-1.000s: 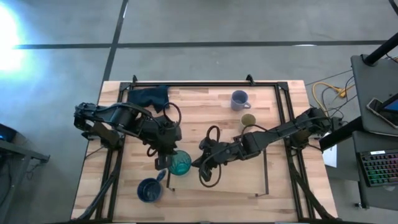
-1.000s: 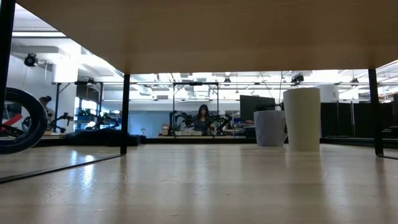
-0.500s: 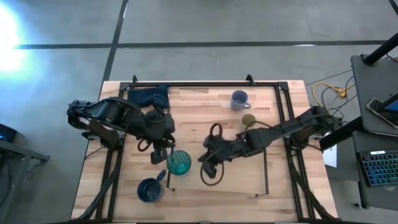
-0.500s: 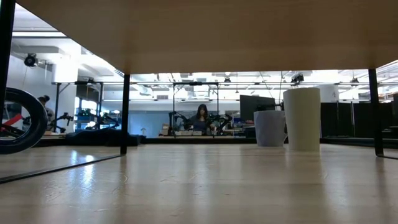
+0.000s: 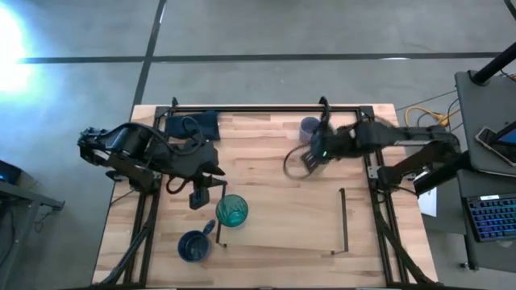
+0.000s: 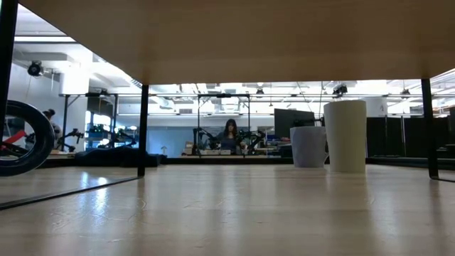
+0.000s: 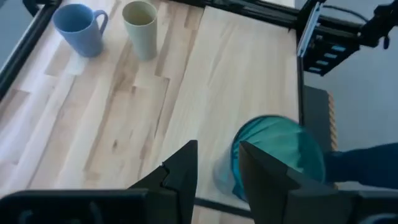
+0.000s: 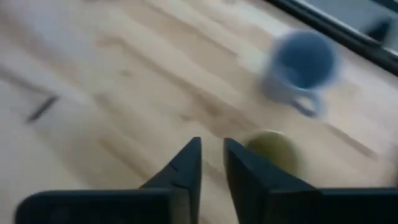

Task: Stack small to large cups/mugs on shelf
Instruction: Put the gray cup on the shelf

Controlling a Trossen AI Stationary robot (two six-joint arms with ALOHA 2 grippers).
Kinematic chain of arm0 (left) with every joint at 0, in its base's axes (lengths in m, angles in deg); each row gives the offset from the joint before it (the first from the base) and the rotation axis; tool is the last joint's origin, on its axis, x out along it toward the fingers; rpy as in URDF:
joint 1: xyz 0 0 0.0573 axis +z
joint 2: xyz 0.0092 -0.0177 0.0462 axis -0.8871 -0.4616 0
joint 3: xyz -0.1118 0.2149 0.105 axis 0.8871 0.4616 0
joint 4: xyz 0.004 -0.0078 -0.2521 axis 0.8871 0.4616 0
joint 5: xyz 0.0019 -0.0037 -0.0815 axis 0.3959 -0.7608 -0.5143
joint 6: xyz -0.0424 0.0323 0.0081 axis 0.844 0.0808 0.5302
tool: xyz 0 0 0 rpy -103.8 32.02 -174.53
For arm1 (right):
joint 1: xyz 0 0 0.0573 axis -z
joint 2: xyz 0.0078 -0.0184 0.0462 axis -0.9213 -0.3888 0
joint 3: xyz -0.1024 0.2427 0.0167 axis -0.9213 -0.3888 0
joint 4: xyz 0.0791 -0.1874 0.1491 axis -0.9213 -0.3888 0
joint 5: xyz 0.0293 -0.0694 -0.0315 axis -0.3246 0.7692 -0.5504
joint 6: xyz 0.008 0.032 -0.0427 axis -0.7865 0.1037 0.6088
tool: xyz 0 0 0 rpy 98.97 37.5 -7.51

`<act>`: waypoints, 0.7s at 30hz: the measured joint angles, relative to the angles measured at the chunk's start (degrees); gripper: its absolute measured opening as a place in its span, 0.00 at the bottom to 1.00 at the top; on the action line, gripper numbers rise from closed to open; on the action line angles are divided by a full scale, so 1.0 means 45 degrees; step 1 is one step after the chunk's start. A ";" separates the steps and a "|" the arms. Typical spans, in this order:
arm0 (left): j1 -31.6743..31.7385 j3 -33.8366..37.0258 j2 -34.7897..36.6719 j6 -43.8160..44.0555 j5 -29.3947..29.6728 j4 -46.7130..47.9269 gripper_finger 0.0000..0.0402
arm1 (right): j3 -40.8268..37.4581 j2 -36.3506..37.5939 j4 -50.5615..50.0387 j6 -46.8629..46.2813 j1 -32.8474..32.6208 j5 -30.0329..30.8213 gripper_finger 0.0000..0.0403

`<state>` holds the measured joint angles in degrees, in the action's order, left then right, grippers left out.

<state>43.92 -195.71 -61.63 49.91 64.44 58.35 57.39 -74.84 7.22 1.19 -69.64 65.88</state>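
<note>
The teal tumbler [image 5: 232, 210] stands upright on the shelf [image 5: 282, 225], at its left end, and also shows in the left wrist view [image 7: 277, 155]. My left gripper [image 5: 201, 193] is open and empty just left of it. The dark blue mug [image 5: 193, 246] stands on the tabletop near the front. The lavender mug [image 8: 305, 62] and the olive cup [image 8: 273, 150] stand at the far right. My right gripper [image 8: 211, 158] hovers beside the olive cup, a narrow gap between its fingers, touching nothing. In the high view the right arm [image 5: 347, 143] hides the olive cup.
A dark blue cloth [image 5: 193, 123] lies at the far left of the table. Black rails [image 5: 345, 221] stand at the shelf's short ends. The low view looks under the shelf board [image 6: 227, 35] at the olive cup [image 6: 345, 135] and the lavender mug [image 6: 309, 146]. A person [image 6: 232, 134] sits far behind.
My right gripper has swung fast from beside the tumbler toward the table's far right, to the olive cup and lavender mug. My left gripper has drawn back from the tumbler toward the table's left edge. The tumbler has stayed upright on the shelf.
</note>
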 joint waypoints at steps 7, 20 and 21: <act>0.0000 0.1131 0.0782 -0.0404 0.1313 -0.0007 0.25 | -0.1318 0.1289 -0.0422 0.0548 0.2504 -0.1507 0.31; 0.0112 0.5059 0.3443 0.0080 0.1869 -0.2059 0.25 | -0.4508 0.1977 0.0322 0.2065 0.5619 -0.4333 0.39; 0.0135 0.5304 0.3615 0.0145 0.1971 -0.2207 0.25 | -0.4632 0.1979 0.0364 0.2082 0.5598 -0.4522 0.39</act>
<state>44.53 -171.84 -45.36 50.57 73.31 48.42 36.55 -65.94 8.86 10.55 -44.45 45.53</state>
